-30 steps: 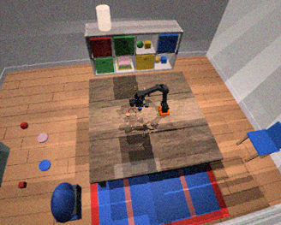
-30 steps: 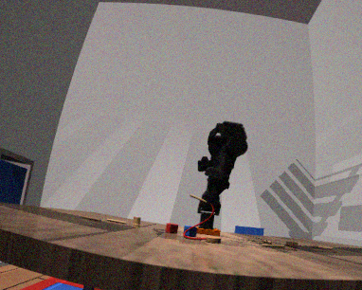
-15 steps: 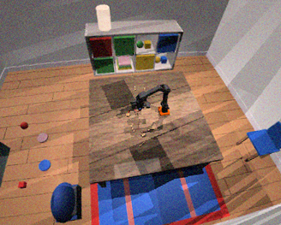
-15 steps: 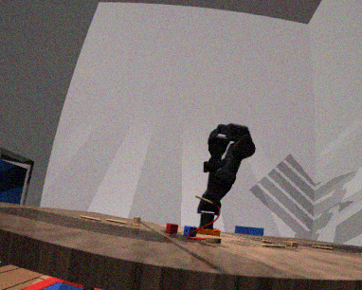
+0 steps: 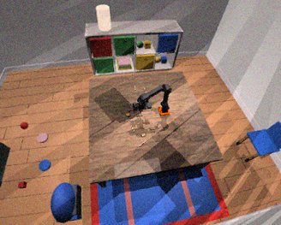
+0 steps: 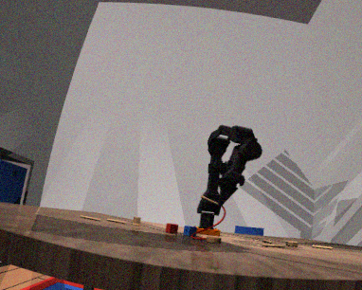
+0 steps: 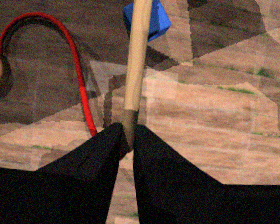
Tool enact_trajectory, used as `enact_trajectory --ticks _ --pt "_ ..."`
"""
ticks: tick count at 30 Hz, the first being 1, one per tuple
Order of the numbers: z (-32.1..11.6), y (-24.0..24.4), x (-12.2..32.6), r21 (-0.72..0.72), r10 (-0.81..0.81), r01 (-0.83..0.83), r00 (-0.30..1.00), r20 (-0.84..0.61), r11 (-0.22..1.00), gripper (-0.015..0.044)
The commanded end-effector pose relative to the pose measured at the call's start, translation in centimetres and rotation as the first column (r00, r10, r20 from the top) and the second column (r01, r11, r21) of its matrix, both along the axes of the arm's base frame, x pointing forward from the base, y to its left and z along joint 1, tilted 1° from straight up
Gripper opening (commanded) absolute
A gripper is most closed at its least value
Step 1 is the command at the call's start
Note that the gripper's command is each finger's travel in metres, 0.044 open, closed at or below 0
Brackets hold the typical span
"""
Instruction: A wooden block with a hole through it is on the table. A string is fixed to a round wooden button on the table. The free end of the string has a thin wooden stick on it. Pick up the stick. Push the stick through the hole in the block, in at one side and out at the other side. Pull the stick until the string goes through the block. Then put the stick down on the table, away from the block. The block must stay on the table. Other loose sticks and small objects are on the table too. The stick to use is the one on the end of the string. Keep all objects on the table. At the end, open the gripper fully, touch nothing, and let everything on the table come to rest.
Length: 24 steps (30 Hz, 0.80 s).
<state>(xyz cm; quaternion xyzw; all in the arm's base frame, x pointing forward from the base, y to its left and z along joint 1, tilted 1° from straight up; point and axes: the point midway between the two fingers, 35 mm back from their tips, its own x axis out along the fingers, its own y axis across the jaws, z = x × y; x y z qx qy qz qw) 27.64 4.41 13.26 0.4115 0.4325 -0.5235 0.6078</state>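
Observation:
My gripper (image 7: 128,132) (image 5: 135,107) is shut on the light wooden stick (image 7: 137,65) (image 6: 209,200) near its darker end and holds it above the table; the stick points away from the fingers. The red string (image 7: 79,70) (image 6: 225,215) leaves from behind the fingertips and loops down to the round wooden button (image 7: 5,75) (image 6: 213,240), cut off at the left edge of the wrist view. The string's joint with the stick is hidden by the fingers. I cannot tell the block with the hole in these views; no hole is visible.
A blue cube (image 7: 156,22) (image 6: 190,230) lies beyond the fingers, partly behind the stick. A red cube (image 6: 171,228) lies beside it in the exterior view. Loose sticks (image 6: 90,218) (image 6: 322,246) and small wooden pieces (image 6: 136,220) (image 5: 143,135) lie on the table (image 5: 111,157).

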Motion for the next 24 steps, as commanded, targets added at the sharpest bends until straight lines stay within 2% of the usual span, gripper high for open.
enact_trajectory --ticks 1,24 --pt "-0.1 0.4 -0.4 -0.007 0.037 -0.037 0.999 -0.003 0.999 0.0000" --pt "-0.5 2.9 -2.2 -0.019 0.244 -0.244 0.970 -0.005 0.969 0.0000"
